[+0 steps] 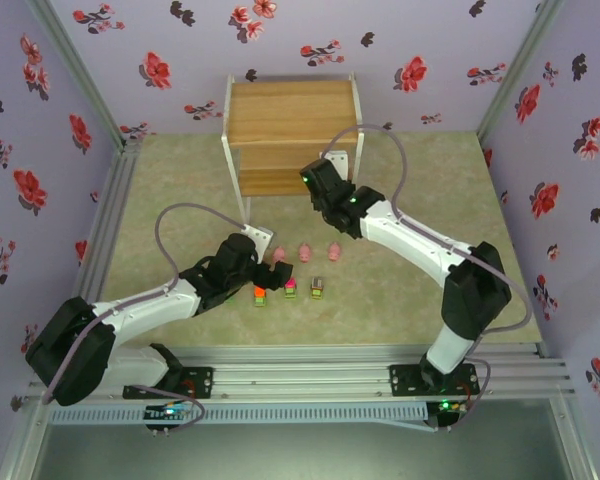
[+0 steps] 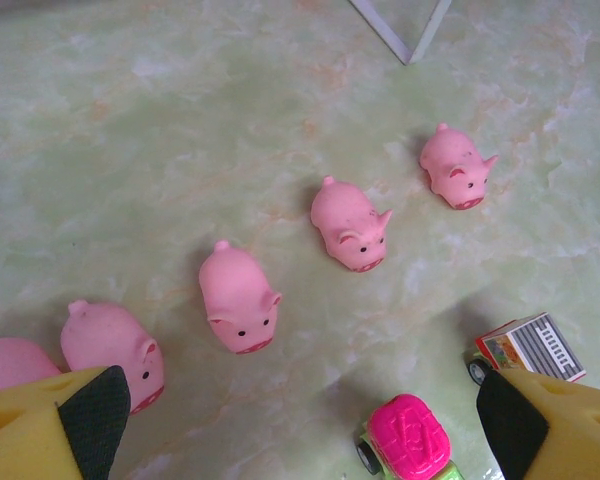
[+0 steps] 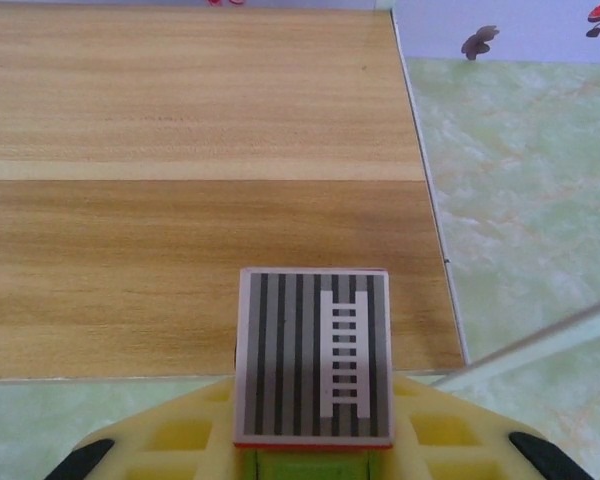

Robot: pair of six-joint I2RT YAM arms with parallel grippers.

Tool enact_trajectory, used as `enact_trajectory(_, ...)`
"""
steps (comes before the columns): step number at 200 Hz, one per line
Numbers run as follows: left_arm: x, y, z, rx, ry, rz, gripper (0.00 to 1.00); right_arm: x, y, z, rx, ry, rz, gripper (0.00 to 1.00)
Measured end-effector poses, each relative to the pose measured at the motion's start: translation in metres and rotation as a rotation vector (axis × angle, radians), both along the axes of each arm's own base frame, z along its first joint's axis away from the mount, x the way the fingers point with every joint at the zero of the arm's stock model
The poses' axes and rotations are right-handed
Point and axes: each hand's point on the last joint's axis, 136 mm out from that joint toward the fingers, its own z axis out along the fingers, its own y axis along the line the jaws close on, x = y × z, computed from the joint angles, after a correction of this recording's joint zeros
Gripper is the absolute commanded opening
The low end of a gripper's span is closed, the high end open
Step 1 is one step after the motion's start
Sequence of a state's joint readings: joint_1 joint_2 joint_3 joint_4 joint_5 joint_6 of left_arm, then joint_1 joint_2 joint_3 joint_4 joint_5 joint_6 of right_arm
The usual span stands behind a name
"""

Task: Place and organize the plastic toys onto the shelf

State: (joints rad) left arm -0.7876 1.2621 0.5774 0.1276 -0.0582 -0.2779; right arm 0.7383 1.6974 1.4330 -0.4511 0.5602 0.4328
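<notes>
live | right end effector (image 3: pixel 310 455) clamped on the grey-topped toy (image 3: pixel 315 355) — poised over the shelf (image 3: pixel 180 230) at 12 o'clock, likely to set it down | left end effector (image 2: pixel 300 420) gaping, empty — above the pigs (image 2: pixel 238 298) on the surface (image 2: pixel 180 120), seemingly lining up a pick

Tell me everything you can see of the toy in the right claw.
The grey-topped toy is a small blocky plastic piece: flat grey roof with dark stripes and a white ladder, a thin red rim below, then a green base. It sits level, pinched by the right claw, at the front edge of the wooden shelf. Its underside is hidden.
</notes>
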Motion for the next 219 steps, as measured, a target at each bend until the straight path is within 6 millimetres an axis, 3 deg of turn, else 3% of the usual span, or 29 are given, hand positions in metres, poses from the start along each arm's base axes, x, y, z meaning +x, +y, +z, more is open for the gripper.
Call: enact_trajectory(219, 0.001, -0.001, 0.001, -0.001, -0.001, 0.0, 0.92, 0.029, -0.002, -0.025, 0.0, -0.004, -0.065, 0.0)
